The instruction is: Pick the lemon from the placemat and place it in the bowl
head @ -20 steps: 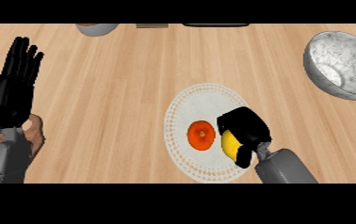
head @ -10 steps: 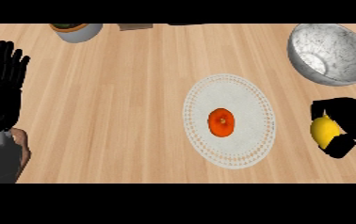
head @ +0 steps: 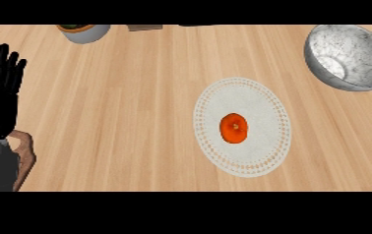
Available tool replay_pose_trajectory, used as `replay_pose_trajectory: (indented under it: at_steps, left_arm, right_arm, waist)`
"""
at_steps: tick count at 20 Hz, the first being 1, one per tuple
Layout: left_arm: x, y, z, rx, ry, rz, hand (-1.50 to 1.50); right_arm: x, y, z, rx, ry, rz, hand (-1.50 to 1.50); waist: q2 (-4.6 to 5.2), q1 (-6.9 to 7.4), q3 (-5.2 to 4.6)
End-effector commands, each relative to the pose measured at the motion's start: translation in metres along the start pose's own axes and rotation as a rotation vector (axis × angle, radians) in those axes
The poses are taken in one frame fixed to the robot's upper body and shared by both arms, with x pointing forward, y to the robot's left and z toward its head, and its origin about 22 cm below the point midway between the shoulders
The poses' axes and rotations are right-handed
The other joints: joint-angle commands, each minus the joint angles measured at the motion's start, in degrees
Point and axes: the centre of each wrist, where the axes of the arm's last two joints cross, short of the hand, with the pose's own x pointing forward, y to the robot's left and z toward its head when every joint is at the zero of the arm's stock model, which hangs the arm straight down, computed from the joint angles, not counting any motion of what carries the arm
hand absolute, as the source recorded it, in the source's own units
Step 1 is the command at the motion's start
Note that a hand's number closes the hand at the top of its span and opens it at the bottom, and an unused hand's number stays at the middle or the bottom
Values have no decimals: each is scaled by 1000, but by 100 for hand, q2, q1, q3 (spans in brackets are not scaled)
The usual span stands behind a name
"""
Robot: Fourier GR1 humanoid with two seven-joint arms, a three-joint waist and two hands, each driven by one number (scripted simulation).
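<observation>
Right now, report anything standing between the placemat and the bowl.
Nothing visible does: only bare counter lies between the placemat and the bowl. The orange fruit sits mid-mat, off that path. The lemon and the right hand are out of view.

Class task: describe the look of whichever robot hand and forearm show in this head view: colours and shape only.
Only the left hand shows, at the view's left edge: black all over, with slim fingers. Below it runs a grey forearm. No cables or markings are visible.
</observation>
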Motion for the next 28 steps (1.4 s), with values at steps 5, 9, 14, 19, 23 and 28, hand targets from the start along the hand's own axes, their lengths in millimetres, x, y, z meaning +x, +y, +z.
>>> replay_pose_trajectory:
  at_steps: [5, 9, 14, 19, 23, 28]
  left_arm:
    - [0, -10, -2, -40, -6, 19, 0]
    - [-2, -15, -1, -62, -11, 11, 0]
    - [0, -21, -8, -90, -13, 18, 0]
    - [7, -26, -11, -117, -20, 21, 0]
    - [10, -44, -20, -160, -23, 35, 0]
    - [12, -50, -26, -162, -26, 31, 0]
  right_arm:
    - [-68, -86, 48, -248, -167, -166, 150]
    - [-88, -102, 67, -304, -254, -298, 150]
    - [-96, -113, 74, -293, -338, -458, 150]
    - [-89, -136, 69, -250, -327, -508, 150]
    - [-71, -142, 48, -203, -343, -503, 150]
    - [-39, -131, 7, -114, -359, -469, 150]
  waist:
    - [-5, 230, -17]
    - [10, 389, -24]
    - [23, 501, -37]
    - [21, 737, -57]
    - [65, 812, -63]
    - [58, 883, -76]
